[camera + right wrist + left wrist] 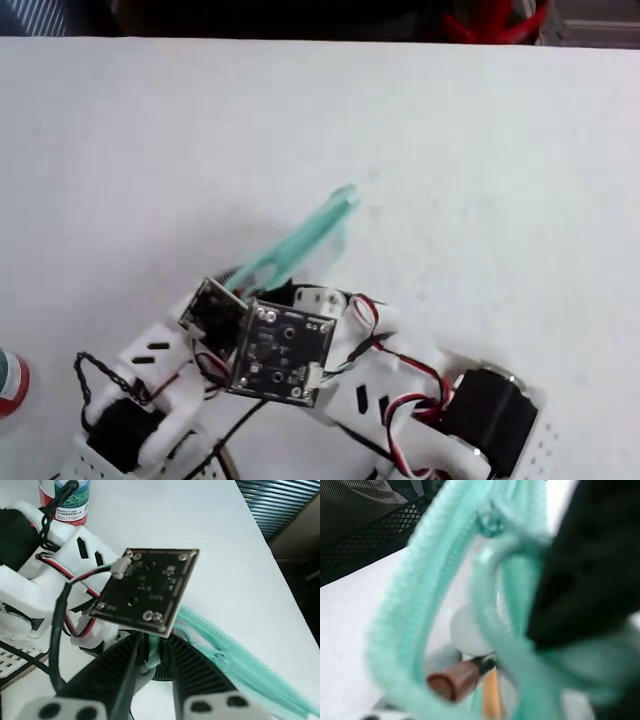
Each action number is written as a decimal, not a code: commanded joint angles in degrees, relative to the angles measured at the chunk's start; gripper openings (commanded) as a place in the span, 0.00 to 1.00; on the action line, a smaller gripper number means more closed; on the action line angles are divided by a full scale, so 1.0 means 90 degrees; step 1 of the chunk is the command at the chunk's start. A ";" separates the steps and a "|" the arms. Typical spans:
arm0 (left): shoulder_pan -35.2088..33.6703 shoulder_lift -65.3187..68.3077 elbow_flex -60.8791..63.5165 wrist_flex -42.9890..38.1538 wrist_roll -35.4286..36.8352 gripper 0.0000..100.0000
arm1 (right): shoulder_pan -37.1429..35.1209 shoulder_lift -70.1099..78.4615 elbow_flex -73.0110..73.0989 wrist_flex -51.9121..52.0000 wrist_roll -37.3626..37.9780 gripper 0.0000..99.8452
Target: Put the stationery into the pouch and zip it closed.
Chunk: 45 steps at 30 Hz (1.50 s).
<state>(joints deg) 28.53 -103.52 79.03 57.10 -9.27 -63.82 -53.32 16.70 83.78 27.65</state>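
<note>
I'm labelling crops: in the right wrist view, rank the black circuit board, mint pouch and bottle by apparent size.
Circuit board and pouch: alike; board is nearer, so unranked.
Bottle, cropped: smallest.
</note>
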 commanded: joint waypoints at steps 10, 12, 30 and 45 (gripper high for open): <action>0.0112 -0.0063 -0.0137 -0.0078 -0.0059 0.02 | -0.0620 0.0171 -0.0557 0.0757 0.0000 0.05; 0.0112 -0.0063 -0.0137 -0.0078 -0.0059 0.02 | -0.0200 0.0103 -0.1143 0.1226 -0.0010 0.17; 0.0122 -0.0063 -0.0107 -0.0078 -0.0059 0.02 | 0.2222 0.2310 -0.2549 0.1617 0.3223 0.33; -0.0689 -0.0063 -0.0694 0.0215 0.1328 0.22 | 0.2652 0.2300 -0.2706 0.1587 0.3477 0.02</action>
<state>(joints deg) 27.30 -103.52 78.24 57.63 -6.20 -42.11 -30.20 -5.54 98.29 60.18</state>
